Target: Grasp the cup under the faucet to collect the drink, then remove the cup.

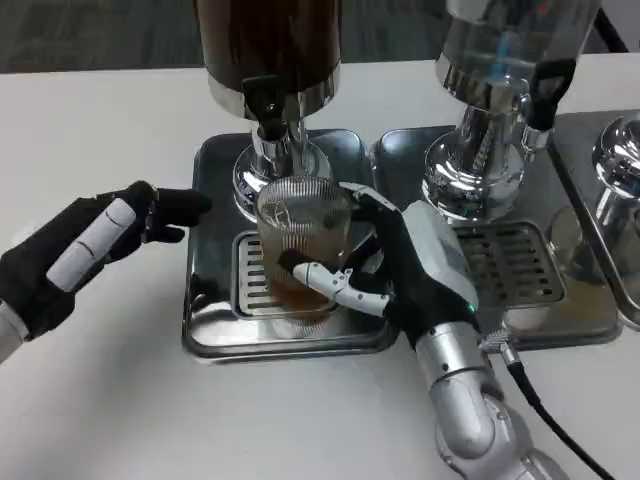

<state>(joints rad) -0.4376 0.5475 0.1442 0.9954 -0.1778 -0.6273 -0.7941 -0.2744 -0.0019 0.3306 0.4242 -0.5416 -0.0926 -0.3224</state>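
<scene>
Clear ribbed plastic forms the cup [303, 240], which stands upright on the slotted grate [252, 275] of the left drip tray [215, 165], directly below the black faucet [268, 105] of the dark-drink dispenser [270, 45]. A shallow layer of brown liquid lies at the cup's bottom. My right hand [400, 265] grasps the cup from its right side: the thumb lies across the front of the lower wall, and the fingers reach round the back near the rim. My silver right forearm [470, 400] runs down to the lower edge of the head view, with a black cable [545, 415] trailing beside it.

My left hand [90, 250] hovers over the white surface [100, 110] to the left of the tray, released and holding nothing, its fingers extended toward the dispenser's chrome base [270, 170] but apart from it.

To the right, a second dispenser [510, 50] with clear contents stands on its own drip tray [560, 330], just beside the first. A further chrome base [615, 165] sits at the right edge.
</scene>
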